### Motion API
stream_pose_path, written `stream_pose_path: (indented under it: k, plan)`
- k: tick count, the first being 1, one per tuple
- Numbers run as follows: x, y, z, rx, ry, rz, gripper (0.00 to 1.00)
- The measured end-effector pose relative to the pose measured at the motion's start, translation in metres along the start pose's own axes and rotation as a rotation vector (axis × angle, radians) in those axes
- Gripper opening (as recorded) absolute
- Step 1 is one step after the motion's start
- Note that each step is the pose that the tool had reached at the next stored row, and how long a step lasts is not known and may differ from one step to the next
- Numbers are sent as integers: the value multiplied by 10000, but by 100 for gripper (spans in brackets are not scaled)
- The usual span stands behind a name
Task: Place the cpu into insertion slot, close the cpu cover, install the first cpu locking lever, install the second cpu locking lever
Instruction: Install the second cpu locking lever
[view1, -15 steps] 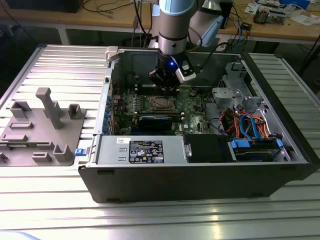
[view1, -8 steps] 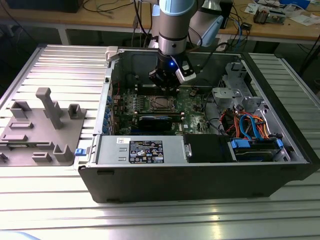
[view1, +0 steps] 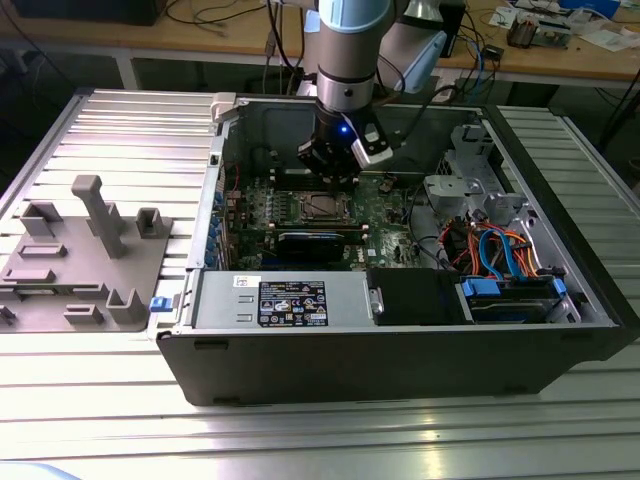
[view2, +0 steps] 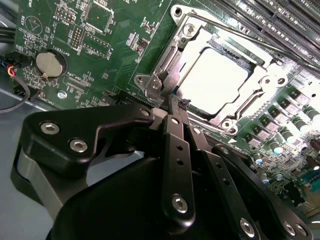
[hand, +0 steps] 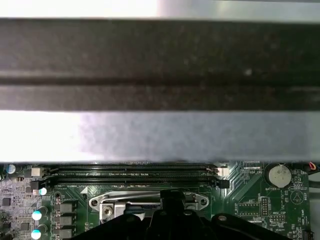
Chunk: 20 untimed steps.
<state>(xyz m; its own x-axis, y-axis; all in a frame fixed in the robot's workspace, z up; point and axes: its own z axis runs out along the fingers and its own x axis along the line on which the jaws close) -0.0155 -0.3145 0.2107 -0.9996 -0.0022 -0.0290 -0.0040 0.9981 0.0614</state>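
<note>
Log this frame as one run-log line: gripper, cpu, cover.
gripper: shut, tips at socket edge | cpu: seated in insertion slot | cpu cover: down over cpu

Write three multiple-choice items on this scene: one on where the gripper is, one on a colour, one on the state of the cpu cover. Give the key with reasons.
1. Where is the gripper?
A) outside the computer case
B) inside the case, at the edge of the cpu cover
C) high above the case, far from the board

2. What colour is the circuit board around the socket?
A) red
B) white
C) green

3. How does the cpu cover stand?
A) tilted up, wide open
B) lying flat, framing the cpu
C) taken off the board

Key:
1 B, since the second wrist view shows the gripper's tip right at the cover's edge.
2 C, since the board is green in both wrist views.
3 B, since the silvery frame lies around the chip, whose metal top shows through its window.
</note>
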Motion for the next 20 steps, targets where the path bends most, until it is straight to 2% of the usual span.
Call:
stream_pose_path:
  k: [13,20]
  plan:
    - [-5,11,-169,7,-1,-1,11]
    - [-5,-9,-176,7,0,-1,11]
